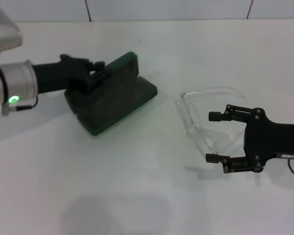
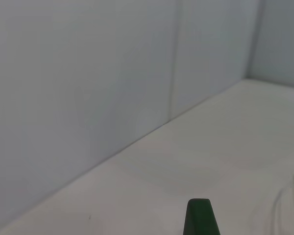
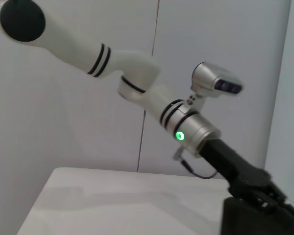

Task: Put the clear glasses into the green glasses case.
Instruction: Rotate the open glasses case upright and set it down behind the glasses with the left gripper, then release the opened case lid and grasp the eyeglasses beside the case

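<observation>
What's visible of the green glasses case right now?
The dark green hard-shell rectangular glasses case with rounded corners lies on the white table, on the robot's left side. Its lid is raised part-way, edge up, with the left gripper at the lid's edge. The inside is visible. The clear plastic glasses lie apart from it, by the open right gripper.

We see a plain white table (image 1: pixel 137 196) filling most of the head view, matte, with soft shadows on it. Behind it we have a pale wall (image 1: pixel 166 9) split by thin dark vertical seams into panels. In the left wrist view we see the same bluish-white wall (image 2: pixel 78 83) meeting the tabletop along a straight edge, one seam running down. Light is even and diffuse. Right wrist view gives us more panelled wall (image 3: pixel 112 142).
</observation>
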`<move>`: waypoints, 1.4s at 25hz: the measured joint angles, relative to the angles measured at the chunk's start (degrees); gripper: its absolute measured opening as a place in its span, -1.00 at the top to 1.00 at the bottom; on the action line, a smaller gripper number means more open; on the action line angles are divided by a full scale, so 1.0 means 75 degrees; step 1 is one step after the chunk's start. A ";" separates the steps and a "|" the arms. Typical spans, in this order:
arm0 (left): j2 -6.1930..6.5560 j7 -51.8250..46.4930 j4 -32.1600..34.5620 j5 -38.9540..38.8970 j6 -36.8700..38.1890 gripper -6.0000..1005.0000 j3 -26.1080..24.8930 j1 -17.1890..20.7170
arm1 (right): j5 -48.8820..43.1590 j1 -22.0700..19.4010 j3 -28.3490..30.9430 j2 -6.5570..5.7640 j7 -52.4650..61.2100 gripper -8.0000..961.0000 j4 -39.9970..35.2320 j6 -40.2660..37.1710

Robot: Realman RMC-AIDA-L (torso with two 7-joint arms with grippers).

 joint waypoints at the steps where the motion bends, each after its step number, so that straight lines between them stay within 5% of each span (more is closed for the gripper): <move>1: -0.0026 0.0281 -0.0003 0.0100 -0.0056 0.58 0.0033 -0.0125 | 0.0000 -0.0006 0.0000 0.0003 -0.0001 -0.69 -0.0002 -0.0007; 9: -0.0321 0.0697 -0.0184 0.1081 -0.0320 0.54 0.0342 -0.1122 | 0.0019 -0.0143 0.0256 0.0041 -0.0035 -0.68 -0.0016 -0.0046; 15: -0.0307 0.0670 -0.0197 0.0938 -0.0344 0.49 0.1299 -0.1457 | -0.0007 -0.0309 0.0484 0.0055 -0.0114 -0.68 -0.0033 -0.0058; 35: -0.0329 0.0667 -0.0043 0.0803 -0.0335 0.30 0.1733 -0.1247 | -0.0096 -0.0422 0.0478 -0.0053 -0.0059 -0.66 -0.0001 -0.0260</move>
